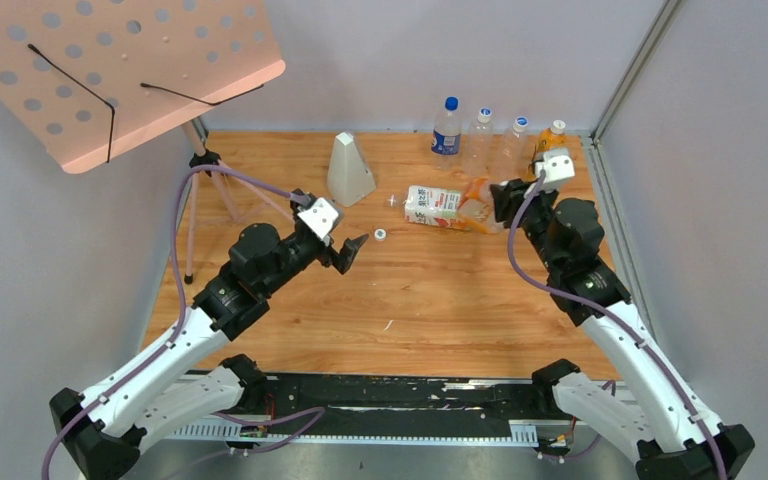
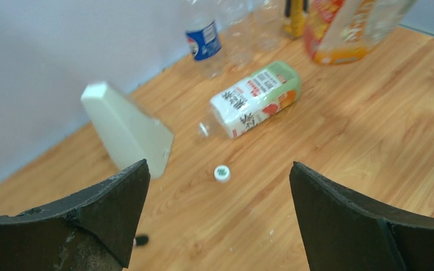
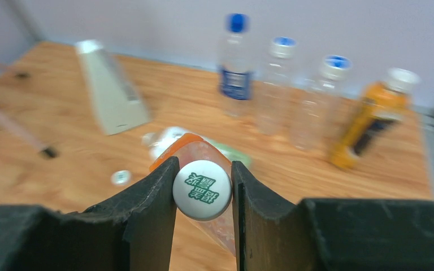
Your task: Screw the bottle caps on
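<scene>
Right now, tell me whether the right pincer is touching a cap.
Touching. The right wrist view shows the right pincer shut on a white cap, both inner faces pressed against its rim with no gap.

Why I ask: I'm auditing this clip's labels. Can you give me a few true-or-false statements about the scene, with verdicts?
1. The right gripper is clamped on a white cap. True.
2. The left gripper holds the other cap. False: its jaws are open, and that cap lies on the table ahead of them.
3. The larger bottle stands upright. False: it lies on its side.
4. The blue-labelled bottle stands upright at the back. True.
</scene>
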Controlling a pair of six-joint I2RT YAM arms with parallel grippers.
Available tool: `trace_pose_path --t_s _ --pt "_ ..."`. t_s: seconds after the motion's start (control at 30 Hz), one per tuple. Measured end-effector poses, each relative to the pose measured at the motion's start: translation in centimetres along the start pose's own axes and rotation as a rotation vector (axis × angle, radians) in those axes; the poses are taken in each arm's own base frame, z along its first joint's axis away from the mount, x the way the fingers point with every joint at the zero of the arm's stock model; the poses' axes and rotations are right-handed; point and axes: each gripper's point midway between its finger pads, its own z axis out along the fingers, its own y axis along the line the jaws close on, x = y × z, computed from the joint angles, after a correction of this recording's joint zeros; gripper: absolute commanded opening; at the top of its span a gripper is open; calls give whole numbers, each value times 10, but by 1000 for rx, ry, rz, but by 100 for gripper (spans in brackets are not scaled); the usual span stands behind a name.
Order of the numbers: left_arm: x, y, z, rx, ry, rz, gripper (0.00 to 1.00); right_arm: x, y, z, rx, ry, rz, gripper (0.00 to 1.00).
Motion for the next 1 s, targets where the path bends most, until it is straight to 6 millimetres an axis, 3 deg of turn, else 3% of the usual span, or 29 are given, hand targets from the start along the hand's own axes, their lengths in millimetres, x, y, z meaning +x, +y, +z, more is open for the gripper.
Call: trace_pose_path --t_s 0.23,0.37,0.6,0.8,0.9,1.0 --pt "16 35 -17 -260 137 -208 100 37 -147 -16 497 72 32 1" --pt "0 34 -34 -243 83 -212 100 65 -195 -22 637 104 95 1" --pt "-24 50 -63 -307 -14 -171 100 102 -220 -13 665 114 144 6" --pt "-1 69 -67 -422 46 -148 100 125 -225 -4 660 143 156 16" --pt "10 73 -64 -451 94 -140 100 127 -227 0 658 141 157 20" --pt "20 75 -61 -468 137 -132 100 128 -229 4 654 135 155 31"
